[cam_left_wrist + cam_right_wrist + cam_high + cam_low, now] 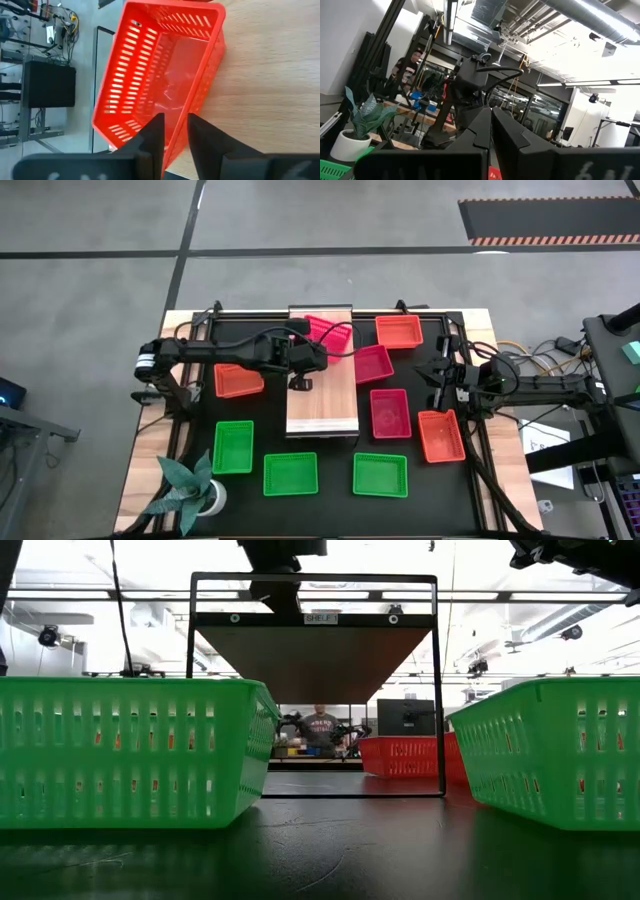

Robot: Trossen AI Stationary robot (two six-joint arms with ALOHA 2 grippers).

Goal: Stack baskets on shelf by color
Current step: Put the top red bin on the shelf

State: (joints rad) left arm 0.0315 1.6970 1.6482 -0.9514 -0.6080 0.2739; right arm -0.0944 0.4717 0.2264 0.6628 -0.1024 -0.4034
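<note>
I see the shelf [322, 405] running down the middle of the black table [330, 480], with baskets spread on the table to both sides of it. My left gripper [318, 352] reaches over the shelf's far end, its fingers [152, 135] clamped on the wall of a crimson-pink basket [328, 333], held tilted above the wood. My right gripper [438, 372] waits off to the right, fingers pressed together on nothing, above an orange-red basket [441, 436].

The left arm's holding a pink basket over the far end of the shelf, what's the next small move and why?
Probably lower and level it. The left gripper pinches the pink basket by its wall, tilted, over the shelf, so it should sit flat before release.
</note>
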